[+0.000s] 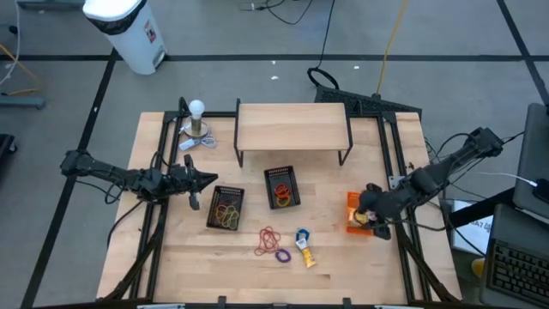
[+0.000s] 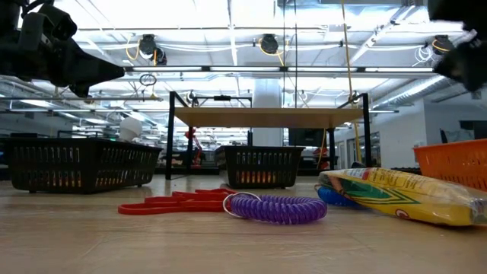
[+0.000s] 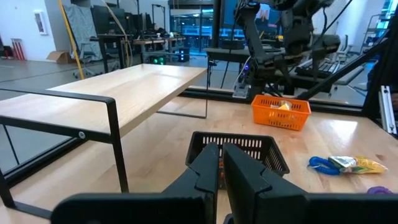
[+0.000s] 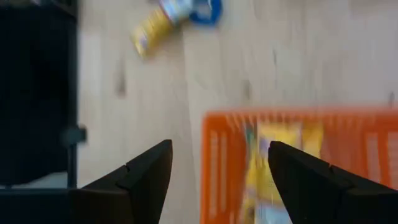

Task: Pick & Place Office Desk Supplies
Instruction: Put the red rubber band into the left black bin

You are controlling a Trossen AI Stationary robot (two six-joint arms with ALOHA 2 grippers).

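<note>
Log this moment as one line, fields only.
right gripper: open over orange basket | yellow packet: in basket | left gripper: shut, empty | loose: rubber bands, second packet

Left arm: extended level well above the table from the table's left edge, left gripper (image 1: 208, 179) with fingers pressed together. Right arm: reaching in from the right, right gripper (image 4: 217, 163) pointing downward, fingers spread wide.
</note>
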